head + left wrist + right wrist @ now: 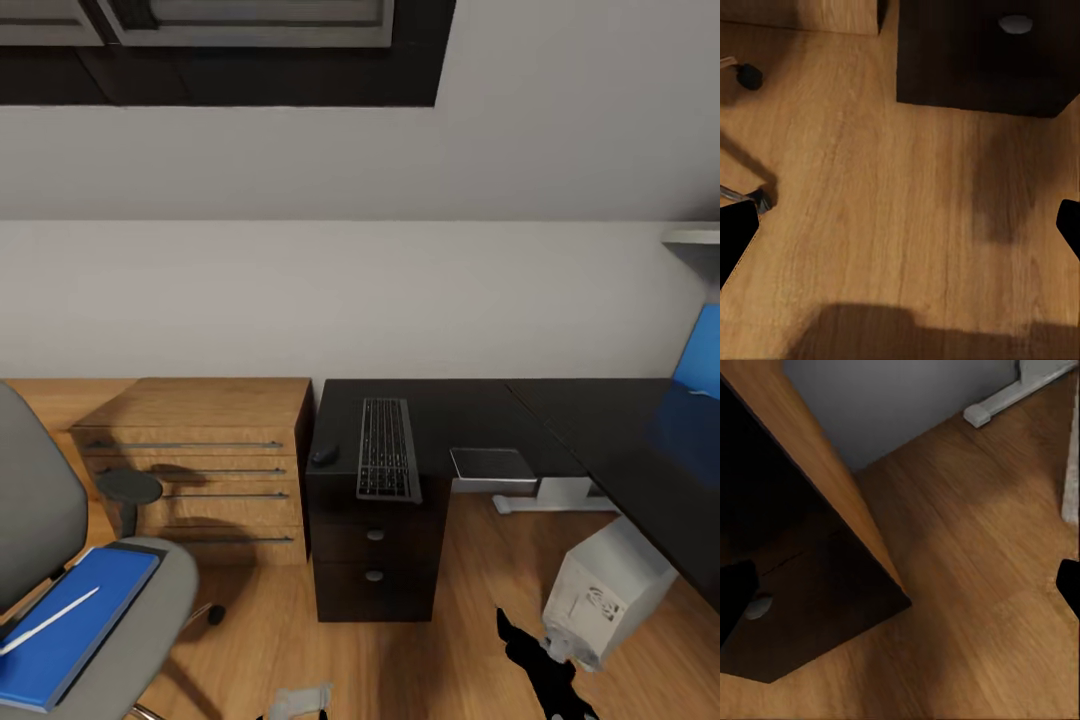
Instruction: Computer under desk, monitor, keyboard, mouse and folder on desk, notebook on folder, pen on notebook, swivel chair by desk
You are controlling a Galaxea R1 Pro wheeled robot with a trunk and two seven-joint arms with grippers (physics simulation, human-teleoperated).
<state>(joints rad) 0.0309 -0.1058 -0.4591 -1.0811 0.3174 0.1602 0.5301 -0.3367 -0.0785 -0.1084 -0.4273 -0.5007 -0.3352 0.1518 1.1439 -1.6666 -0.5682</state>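
Head view is showing you the keyboard and mouse already lying on the desk, the computer leaning under it. The folder is sitting on the swivel chair with a white pen across it, so you are likely starting the folder move. Both wrist views are showing fingertips spread wide over bare floor, holding nothing. Next you are needing to turn left and reach the seat.
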